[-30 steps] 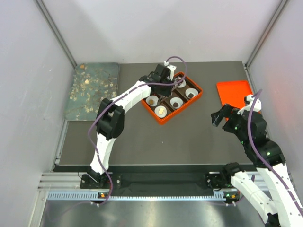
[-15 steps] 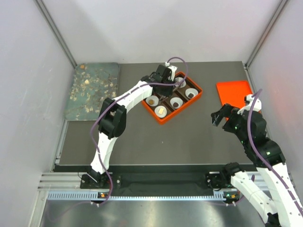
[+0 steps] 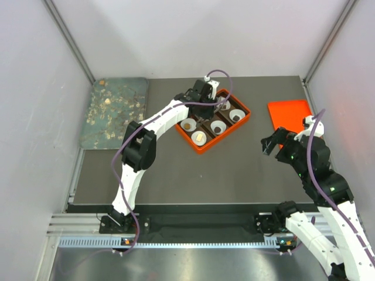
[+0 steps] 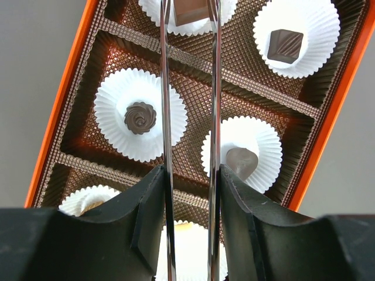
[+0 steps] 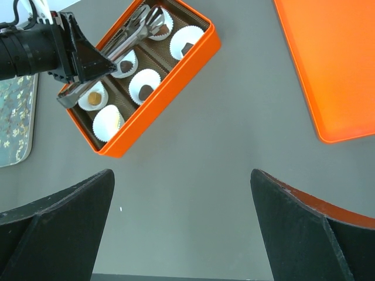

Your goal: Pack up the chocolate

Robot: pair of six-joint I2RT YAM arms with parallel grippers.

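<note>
An orange box (image 3: pixel 202 148) holds several white paper cups in a brown liner. In the left wrist view, chocolate lies in the cups: a dark swirl (image 4: pixel 140 117), a dark square (image 4: pixel 285 45), a rounded brown piece (image 4: pixel 241 162) and a tan one (image 4: pixel 88 205). My left gripper (image 4: pixel 191 175) is shut on thin metal tongs (image 4: pixel 166 105), above the box (image 3: pixel 208 108). Between the tong tips sits a brown chocolate (image 4: pixel 190 10) over a far cup; I cannot tell whether it is pinched. My right gripper (image 5: pixel 181 175) (image 3: pixel 270 143) hangs open over bare table, right of the box.
An orange lid (image 3: pixel 291 114) lies flat at the table's right edge, also in the right wrist view (image 5: pixel 334 64). A floral-patterned tray (image 3: pixel 114 111) lies at the back left. Grey walls close in the back and both sides.
My left gripper with the tongs has shifted slightly right over the box. The right arm has not moved.
</note>
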